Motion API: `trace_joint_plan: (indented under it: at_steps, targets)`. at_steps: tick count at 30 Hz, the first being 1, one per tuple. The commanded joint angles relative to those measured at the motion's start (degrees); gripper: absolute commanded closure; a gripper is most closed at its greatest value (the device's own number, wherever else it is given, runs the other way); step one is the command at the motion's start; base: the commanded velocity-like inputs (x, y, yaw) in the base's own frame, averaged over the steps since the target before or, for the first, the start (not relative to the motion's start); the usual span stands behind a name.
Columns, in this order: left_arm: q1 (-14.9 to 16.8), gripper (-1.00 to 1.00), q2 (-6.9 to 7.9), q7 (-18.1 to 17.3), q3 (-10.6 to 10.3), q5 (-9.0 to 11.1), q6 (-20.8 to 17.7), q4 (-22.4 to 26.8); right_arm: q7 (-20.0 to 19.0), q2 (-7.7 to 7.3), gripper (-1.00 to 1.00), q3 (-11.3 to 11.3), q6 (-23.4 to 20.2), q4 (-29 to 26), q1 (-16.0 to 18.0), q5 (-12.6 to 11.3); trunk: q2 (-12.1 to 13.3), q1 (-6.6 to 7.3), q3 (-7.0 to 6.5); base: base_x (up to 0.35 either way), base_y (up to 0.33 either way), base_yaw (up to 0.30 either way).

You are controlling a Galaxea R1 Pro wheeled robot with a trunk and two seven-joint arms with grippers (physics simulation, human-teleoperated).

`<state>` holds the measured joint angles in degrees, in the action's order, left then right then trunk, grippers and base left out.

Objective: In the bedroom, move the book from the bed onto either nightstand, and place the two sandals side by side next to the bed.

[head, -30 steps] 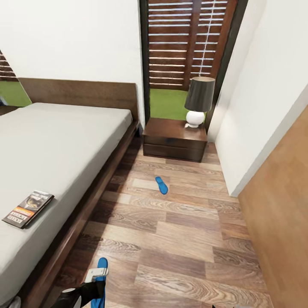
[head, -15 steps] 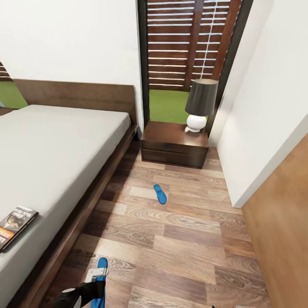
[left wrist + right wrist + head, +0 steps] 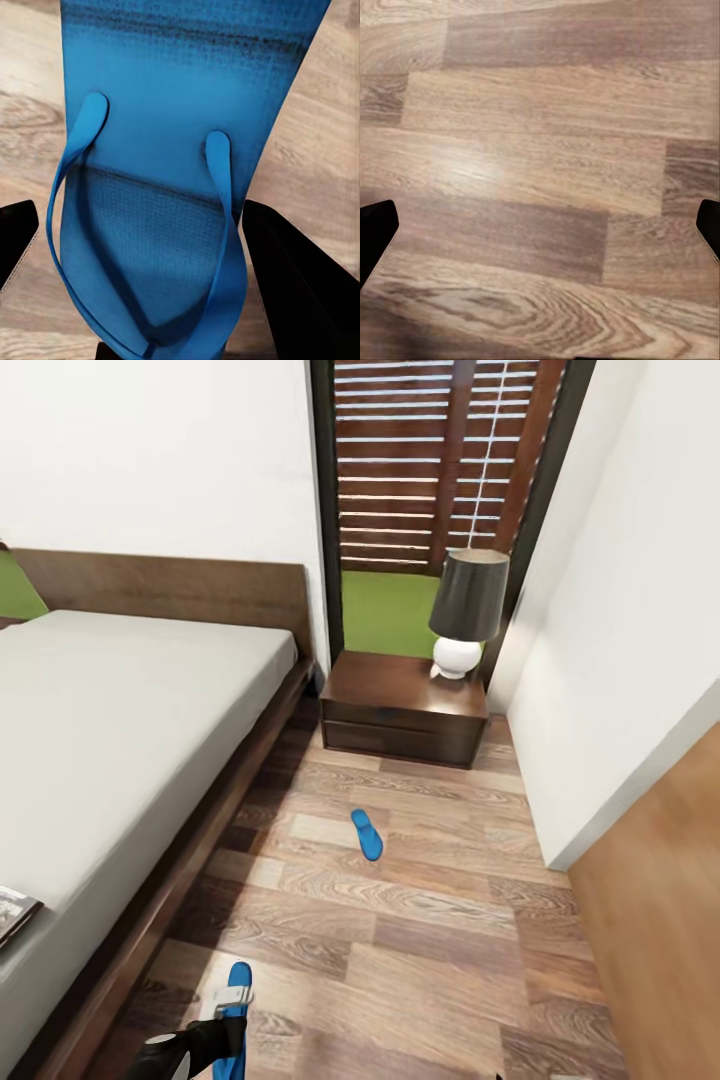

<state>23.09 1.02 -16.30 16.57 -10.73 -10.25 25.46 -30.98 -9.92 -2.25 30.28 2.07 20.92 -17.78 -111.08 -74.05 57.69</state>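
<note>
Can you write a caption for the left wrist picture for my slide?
Left end effector holds a blue sandal above the wood floor.

floor point(image 3: 420, 920): light brown wood planks; one blue sandal point(image 3: 367, 833) lies flat on it, near the nightstand
bed point(image 3: 110, 730): pale grey mattress; book point(image 3: 12, 912) at its near edge
nightstand point(image 3: 403, 708): lamp point(image 3: 465, 610) on top
</note>
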Motion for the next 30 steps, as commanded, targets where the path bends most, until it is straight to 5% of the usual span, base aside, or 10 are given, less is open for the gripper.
trace_joint_plan:
  at_steps: [1,18,30]
  targets:
    - [0.0,1.00,-0.06,-0.5,0.5,-0.6,-0.3,0.1,-0.6,-0.02,-1.00,-0.2,0.1,0.2,0.1,-0.4,0.0,-0.02,0.04,0.269,-0.005,0.000]
    - [0.0,1.00,-0.06,-0.5,0.5,-0.6,-0.3,0.1,-0.6,-0.02,-1.00,-0.2,0.1,0.2,0.1,-0.4,0.0,-0.02,0.04,0.263,0.000,0.000]
    - [0.0,1.00,-0.06,-0.5,0.5,-0.6,-0.3,0.1,-0.6,-0.02,-1.00,-0.2,0.1,0.2,0.1,-0.4,0.0,-0.02,0.04,0.041,0.000,0.000]
